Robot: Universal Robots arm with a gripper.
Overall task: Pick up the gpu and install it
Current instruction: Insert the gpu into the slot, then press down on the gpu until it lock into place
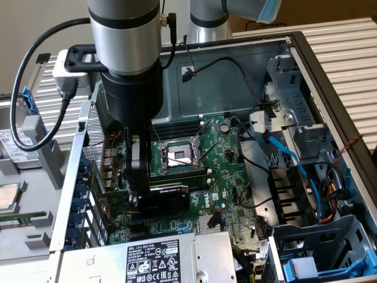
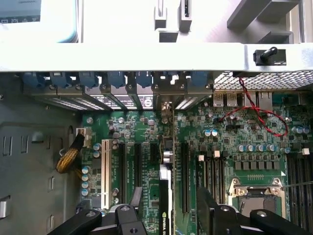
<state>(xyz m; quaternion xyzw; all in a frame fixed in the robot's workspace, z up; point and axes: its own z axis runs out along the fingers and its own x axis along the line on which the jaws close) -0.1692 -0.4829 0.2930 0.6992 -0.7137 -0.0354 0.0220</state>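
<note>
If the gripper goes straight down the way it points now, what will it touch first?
Most likely the gpu: it stands on edge in a slot of the motherboard, between the open fingers of the gripper. How much gap remains above the card is hard to judge.

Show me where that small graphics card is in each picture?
Exterior view: the gpu stands on edge in the motherboard, below the gripper.
Wrist view: the gpu sits between the open fingers.
Shared landmark: the CPU socket.
</note>
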